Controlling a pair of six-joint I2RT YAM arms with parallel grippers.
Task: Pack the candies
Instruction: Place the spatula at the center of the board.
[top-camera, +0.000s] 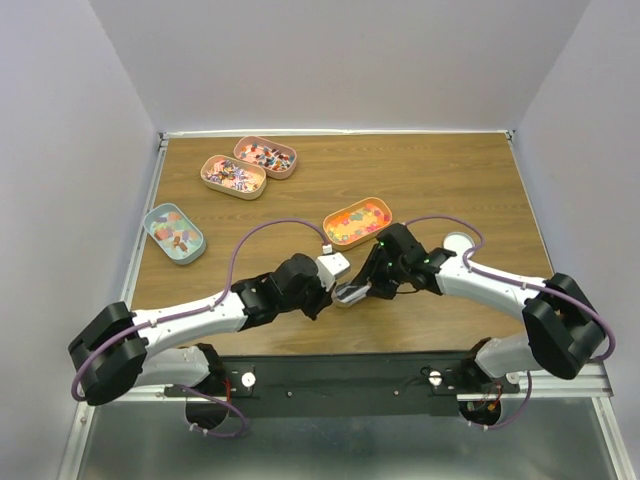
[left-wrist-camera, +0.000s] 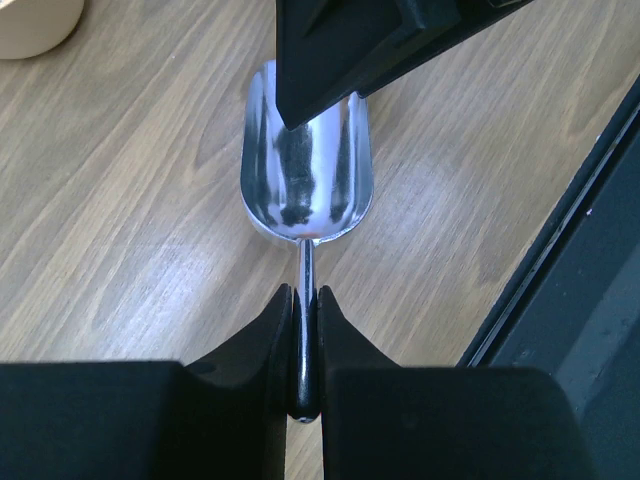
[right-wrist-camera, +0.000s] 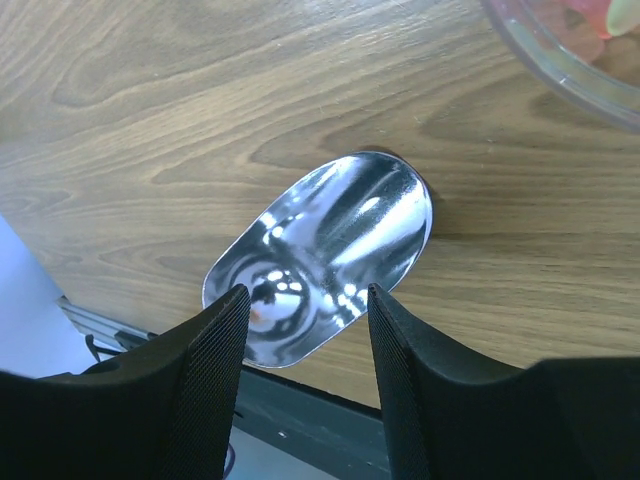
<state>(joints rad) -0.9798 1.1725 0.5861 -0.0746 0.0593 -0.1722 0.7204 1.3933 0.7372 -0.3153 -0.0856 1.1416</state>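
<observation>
The candies (top-camera: 357, 222) fill an orange oval tin near the table's middle, and more lie in three tins at the back left. My left gripper (top-camera: 335, 283) (left-wrist-camera: 305, 292) is shut on the thin handle of the silver scoop (top-camera: 352, 293), which lies low over the wood. The scoop's bowl (left-wrist-camera: 305, 170) (right-wrist-camera: 320, 270) looks empty. My right gripper (top-camera: 374, 277) (right-wrist-camera: 305, 295) is open and hovers just above the bowl, with its black fingers (left-wrist-camera: 380, 40) over the bowl's far end. Part of the orange tin's rim (right-wrist-camera: 560, 50) shows in the right wrist view.
Two pink tins (top-camera: 233, 176) (top-camera: 265, 156) stand at the back left and a teal tin (top-camera: 174, 232) at the left, all holding candies. A white round lid (top-camera: 460, 243) lies behind the right arm. The table's black front rail (left-wrist-camera: 560, 300) is close to the scoop.
</observation>
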